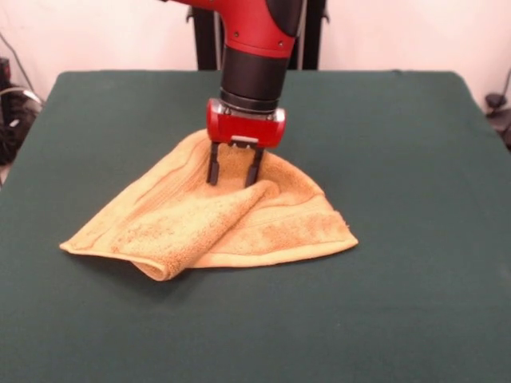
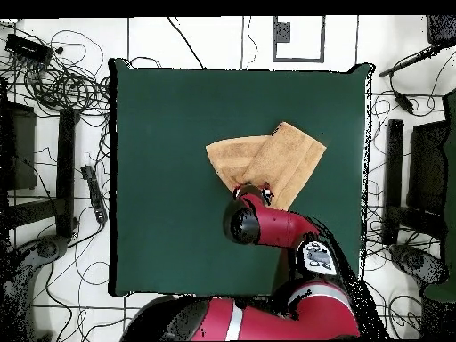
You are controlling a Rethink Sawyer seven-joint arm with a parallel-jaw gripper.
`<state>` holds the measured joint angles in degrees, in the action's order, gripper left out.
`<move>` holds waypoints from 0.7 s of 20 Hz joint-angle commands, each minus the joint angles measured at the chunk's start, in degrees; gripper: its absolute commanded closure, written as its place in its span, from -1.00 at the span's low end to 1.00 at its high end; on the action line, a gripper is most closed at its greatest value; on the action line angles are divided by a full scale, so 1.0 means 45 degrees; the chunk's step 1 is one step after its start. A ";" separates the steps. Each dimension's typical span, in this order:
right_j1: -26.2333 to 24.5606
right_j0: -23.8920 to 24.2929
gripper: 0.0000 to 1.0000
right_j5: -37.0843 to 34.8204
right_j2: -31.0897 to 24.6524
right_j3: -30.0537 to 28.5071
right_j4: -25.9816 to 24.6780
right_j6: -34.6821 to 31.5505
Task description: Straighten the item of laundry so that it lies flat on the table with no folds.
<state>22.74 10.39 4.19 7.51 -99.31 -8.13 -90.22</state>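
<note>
The item of laundry (image 1: 239,227) is a yellow-orange towel lying near the middle of the table (image 1: 399,144). It is folded over itself, with a thick flap running diagonally across the top towards the front left corner. My gripper (image 1: 234,180) stands upright over the towel's far edge. Its two black fingers (image 1: 214,169) are spread apart, open, with their tips down on the cloth. In the overhead view the towel (image 2: 276,156) shows as two overlapping layers on the table (image 2: 169,178), and the arm's wrist (image 2: 249,218) hides the gripper.
Bare green cloth surrounds the towel on all sides. Black stand posts (image 1: 206,36) rise behind the table's far edge. Cables (image 2: 62,85) and equipment frames (image 2: 419,169) crowd the floor around the table.
</note>
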 commanded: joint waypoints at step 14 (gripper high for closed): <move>-0.1730 -0.2132 -1.00 0.0995 -0.1196 -0.4084 0.1113 -0.4143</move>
<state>23.12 6.25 9.84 8.60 -105.11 -6.59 -90.27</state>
